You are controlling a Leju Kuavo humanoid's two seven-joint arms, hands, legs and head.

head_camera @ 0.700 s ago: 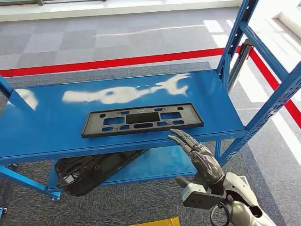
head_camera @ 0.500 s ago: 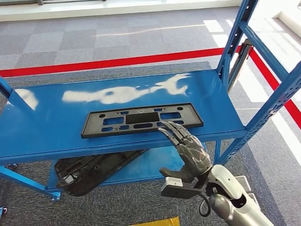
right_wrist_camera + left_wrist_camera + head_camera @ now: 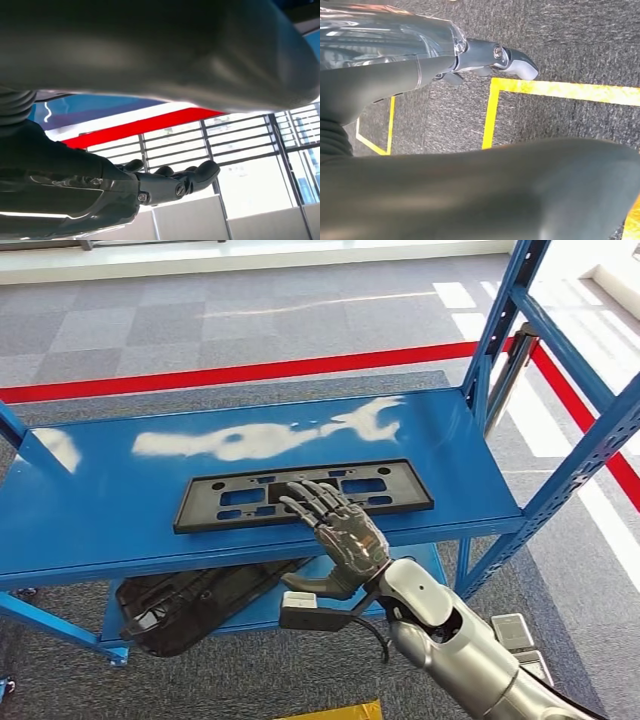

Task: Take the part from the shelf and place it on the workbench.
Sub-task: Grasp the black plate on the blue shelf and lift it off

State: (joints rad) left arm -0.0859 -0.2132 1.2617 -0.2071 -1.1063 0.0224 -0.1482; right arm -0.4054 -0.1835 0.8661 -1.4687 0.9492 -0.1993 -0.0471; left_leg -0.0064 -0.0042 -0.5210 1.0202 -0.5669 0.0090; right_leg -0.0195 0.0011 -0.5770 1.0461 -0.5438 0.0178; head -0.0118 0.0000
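Reaching step, grasp not yet made. Right hand (image 3: 343, 535) hovered palm-down with fingers spread and nothing held, over the near long edge of the flat black rectangular plastic frame part with cut-out slots (image 3: 226, 498); contact with it not clear from the head view. Part lay flat on the upper level of the blue metal shelf rack (image 3: 98, 510), near its front edge, well inside both ends. Best done by hooking fingers over the near edge toward the middle of the length, thumb under, so the long thin frame would not tip or flex; sliding it slightly off the front lip would likely help. Left hand (image 3: 497, 55) hung low over grey carpet with yellow tape lines (image 3: 491, 115), holding nothing; open or curled could not be told. Lower shelf level held a second dark curved moulded plastic part (image 3: 189, 605), lying partly under the upper deck.
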